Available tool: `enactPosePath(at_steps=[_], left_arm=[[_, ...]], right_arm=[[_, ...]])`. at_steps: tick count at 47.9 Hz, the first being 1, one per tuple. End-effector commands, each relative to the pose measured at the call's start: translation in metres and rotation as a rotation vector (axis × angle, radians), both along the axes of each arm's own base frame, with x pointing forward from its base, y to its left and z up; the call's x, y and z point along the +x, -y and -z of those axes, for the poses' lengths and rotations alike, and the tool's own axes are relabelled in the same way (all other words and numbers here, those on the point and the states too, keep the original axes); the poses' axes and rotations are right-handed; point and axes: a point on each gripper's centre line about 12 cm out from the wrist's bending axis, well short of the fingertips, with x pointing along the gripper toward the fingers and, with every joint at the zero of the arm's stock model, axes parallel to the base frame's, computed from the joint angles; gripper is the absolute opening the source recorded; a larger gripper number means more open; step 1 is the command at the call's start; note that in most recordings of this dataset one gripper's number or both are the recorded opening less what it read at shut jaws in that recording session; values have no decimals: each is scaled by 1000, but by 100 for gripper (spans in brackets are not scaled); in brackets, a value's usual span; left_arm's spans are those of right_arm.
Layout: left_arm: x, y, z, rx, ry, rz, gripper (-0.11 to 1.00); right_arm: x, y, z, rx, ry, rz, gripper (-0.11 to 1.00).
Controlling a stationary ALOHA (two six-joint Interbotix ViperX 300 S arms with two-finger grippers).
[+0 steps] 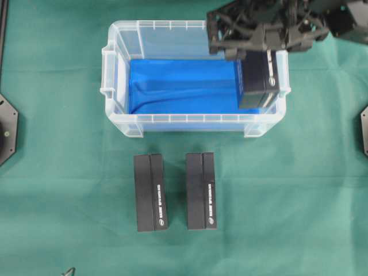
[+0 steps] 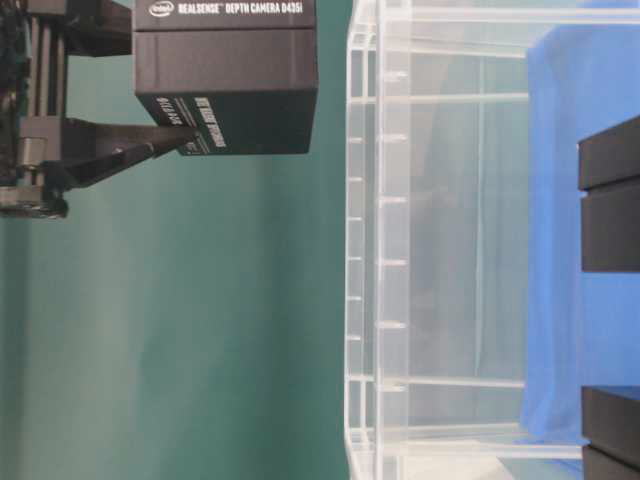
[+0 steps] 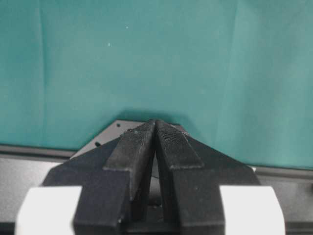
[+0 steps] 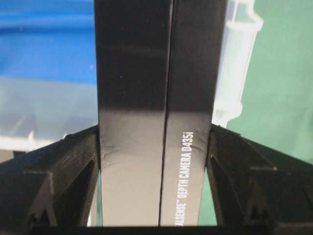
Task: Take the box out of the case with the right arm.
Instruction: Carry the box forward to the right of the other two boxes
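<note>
Place: a robot lab bench.
Evidence: green cloth (image 1: pixel 69 190) over the table, black arm base plates (image 1: pixel 7 129) bolted at its edges.

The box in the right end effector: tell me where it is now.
In the overhead view, the box is held above the case's right end by the right end effector.

Left wrist view: left gripper (image 3: pixel 155 128) fills the lower half of the frame. Both black fingers (image 3: pixel 131 152) converge to a point — tips meet, no gap visible between them, nothing held. Ridged texture shows on the inner finger faces. White parts (image 3: pixel 250 209) sit at the lower left and lower right corners. Beyond the tips — a dark plate (image 3: pixel 105 139) with small holes, then green cloth (image 3: pixel 146 58), faintly creased, covering the upper half.
</note>
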Motion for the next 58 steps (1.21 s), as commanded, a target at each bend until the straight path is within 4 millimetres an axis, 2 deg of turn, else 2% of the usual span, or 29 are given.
enactPosePath(at_steps=[1,12,30,37,44,58], left_arm=[[1,0,-3,3,8,2,0],[2,0,-2,3,6,2,0],[2,0,-2,3,8,1,0],[1,0,-3,3,9,1,0],[1,0,-3,3,6,1,0],[1,0,-3,3,8,1,0]], right_arm=[[-9,-18,-25,-7,70,-19,65],[-9,-67,-24,12,60,-13,65],[-20,-146,-23,42,60,-4,65],[-26,-171,-22,57,69,18,65],[-28,-182,-21,62,76,27,65],[-29,-181,-19,53,66,27,65]])
